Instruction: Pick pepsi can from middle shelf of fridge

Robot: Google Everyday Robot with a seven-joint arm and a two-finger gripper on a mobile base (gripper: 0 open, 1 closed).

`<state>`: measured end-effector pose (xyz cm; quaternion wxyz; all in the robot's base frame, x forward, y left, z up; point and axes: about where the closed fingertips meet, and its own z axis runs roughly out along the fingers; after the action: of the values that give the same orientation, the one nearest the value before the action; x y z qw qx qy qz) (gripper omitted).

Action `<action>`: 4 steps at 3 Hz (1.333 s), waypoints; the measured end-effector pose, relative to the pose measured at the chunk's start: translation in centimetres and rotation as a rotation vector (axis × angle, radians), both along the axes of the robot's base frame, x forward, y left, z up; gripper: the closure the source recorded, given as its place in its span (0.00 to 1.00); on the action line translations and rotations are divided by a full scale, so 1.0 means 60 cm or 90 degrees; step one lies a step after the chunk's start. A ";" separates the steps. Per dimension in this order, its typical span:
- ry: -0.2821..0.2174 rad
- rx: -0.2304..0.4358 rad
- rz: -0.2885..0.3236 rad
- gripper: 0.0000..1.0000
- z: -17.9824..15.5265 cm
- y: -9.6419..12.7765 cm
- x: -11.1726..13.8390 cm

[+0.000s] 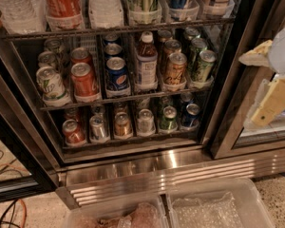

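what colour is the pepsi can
Pepsi can: dark blue, silver top, camera view; gripper at right edge.

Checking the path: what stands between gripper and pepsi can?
Camera view: bottle, orange-brown can, green can, door frame, between gripper at right and pepsi can.

The middle shelf [133,98] holds three white-green cans [50,82], two red cans [84,80], three blue cans [113,50] counting the pepsi can [116,75], one bottle [146,63], three brown-orange cans [175,69] and three green cans [204,65]. One hand [265,82] is at the right edge.

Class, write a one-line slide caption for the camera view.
Open gripper hovers at right before the fridge; pepsi can fronts the middle shelf.
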<state>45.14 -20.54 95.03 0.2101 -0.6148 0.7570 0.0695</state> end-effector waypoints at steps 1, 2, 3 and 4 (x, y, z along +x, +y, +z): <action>0.023 0.109 0.034 0.00 -0.030 0.043 0.010; 0.040 0.205 0.045 0.00 -0.047 0.091 0.018; 0.040 0.205 0.045 0.00 -0.047 0.091 0.018; 0.041 0.213 0.044 0.00 -0.050 0.094 0.018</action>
<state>46.21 -14.87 92.00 0.2829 -0.5942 0.7196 0.2214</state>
